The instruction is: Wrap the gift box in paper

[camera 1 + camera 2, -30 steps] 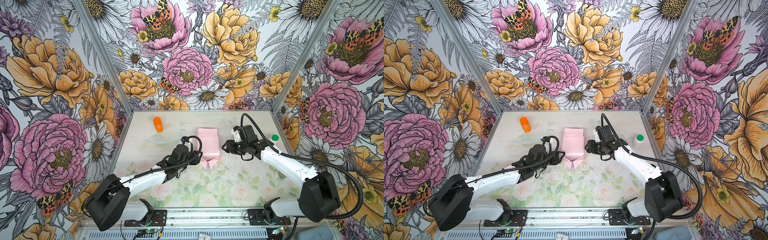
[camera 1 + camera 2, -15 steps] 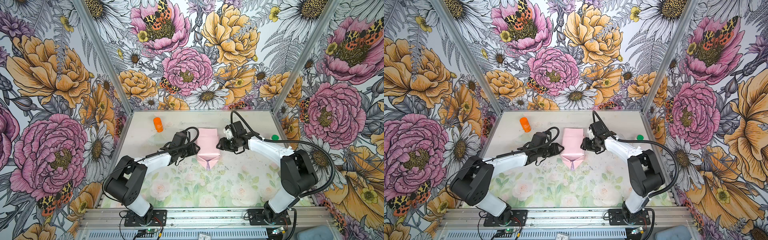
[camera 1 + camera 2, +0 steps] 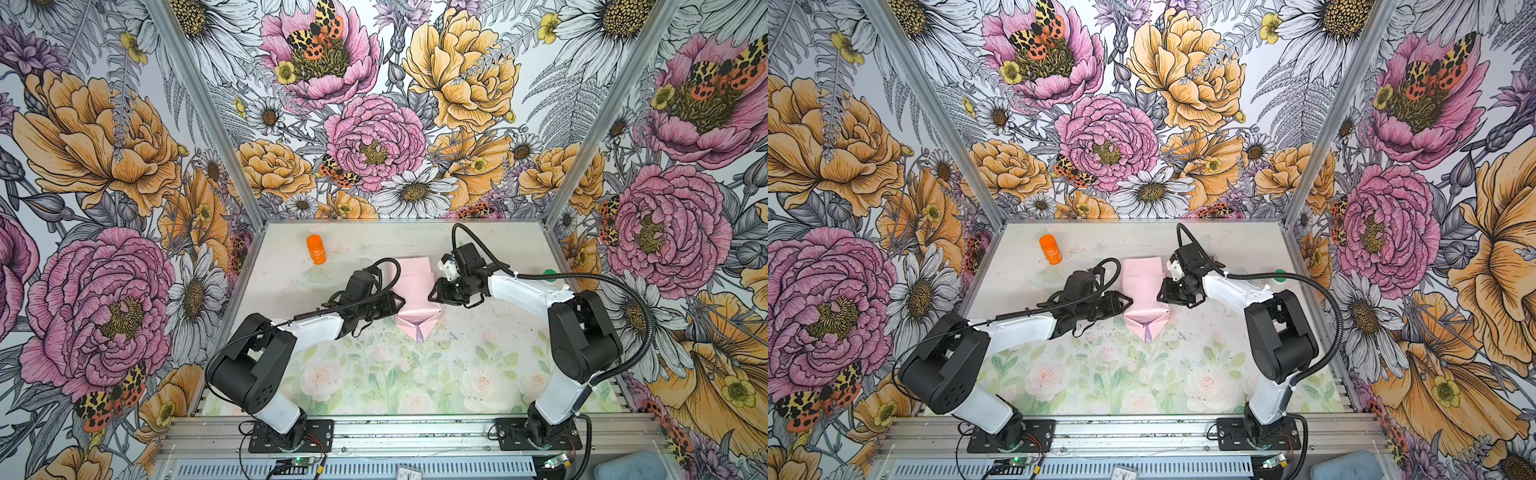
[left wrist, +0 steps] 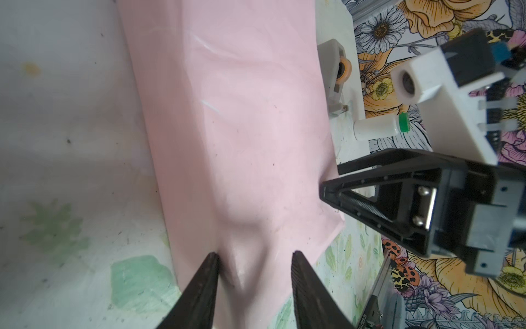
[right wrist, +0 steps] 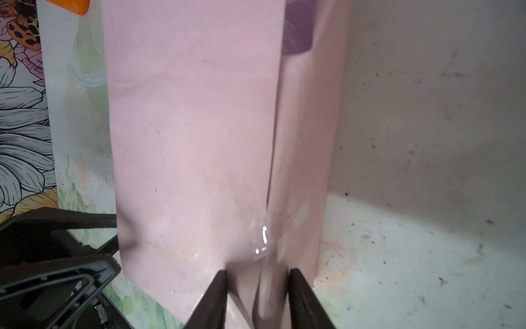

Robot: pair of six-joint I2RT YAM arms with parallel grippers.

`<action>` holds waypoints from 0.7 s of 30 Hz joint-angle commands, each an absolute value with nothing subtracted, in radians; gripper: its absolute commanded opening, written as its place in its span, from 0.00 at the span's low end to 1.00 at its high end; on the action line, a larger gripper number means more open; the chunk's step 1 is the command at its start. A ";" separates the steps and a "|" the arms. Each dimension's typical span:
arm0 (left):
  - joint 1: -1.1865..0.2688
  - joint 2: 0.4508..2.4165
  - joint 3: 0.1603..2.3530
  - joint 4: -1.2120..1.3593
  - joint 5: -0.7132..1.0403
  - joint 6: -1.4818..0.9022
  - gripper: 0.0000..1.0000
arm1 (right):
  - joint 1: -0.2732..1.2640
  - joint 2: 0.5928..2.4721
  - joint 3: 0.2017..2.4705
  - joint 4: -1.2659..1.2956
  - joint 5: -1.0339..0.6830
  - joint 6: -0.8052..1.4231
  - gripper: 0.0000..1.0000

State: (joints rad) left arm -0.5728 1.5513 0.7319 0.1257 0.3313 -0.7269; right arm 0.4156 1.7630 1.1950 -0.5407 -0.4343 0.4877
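Your paper (image 3: 410, 286) lies folded into a long pale pink parcel on the counter (image 3: 374, 374), toward the back middle. Its near end is tucked to a point that shows a lilac strip. The gift box is hidden from you. Your left gripper (image 3: 400, 301) meets the parcel's left edge and your right gripper (image 3: 432, 296) its right edge, facing each other. Each has its jaws partly apart, fingertips (image 4: 212, 259) set against puckered paper; whether either truly pinches it you cannot tell.
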 commanded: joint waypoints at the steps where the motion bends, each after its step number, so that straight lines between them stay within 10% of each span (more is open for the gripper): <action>1: -0.602 1.479 0.686 0.160 0.273 -0.718 0.45 | 0.432 1.773 1.226 -0.538 -0.457 0.476 0.42; 10: -0.654 1.157 0.596 0.023 0.052 -0.359 0.52 | 0.404 1.529 1.133 -0.533 -0.310 0.524 0.52; 21: -0.804 1.045 0.591 -0.153 0.235 0.559 0.51 | 0.397 1.274 0.840 -0.417 -0.296 0.657 0.52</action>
State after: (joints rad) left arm -0.7898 1.0080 0.5533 -0.0360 0.1696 0.2756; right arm 0.3985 1.2980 0.8711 -0.4580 -0.3195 0.6151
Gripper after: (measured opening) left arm 0.512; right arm 0.521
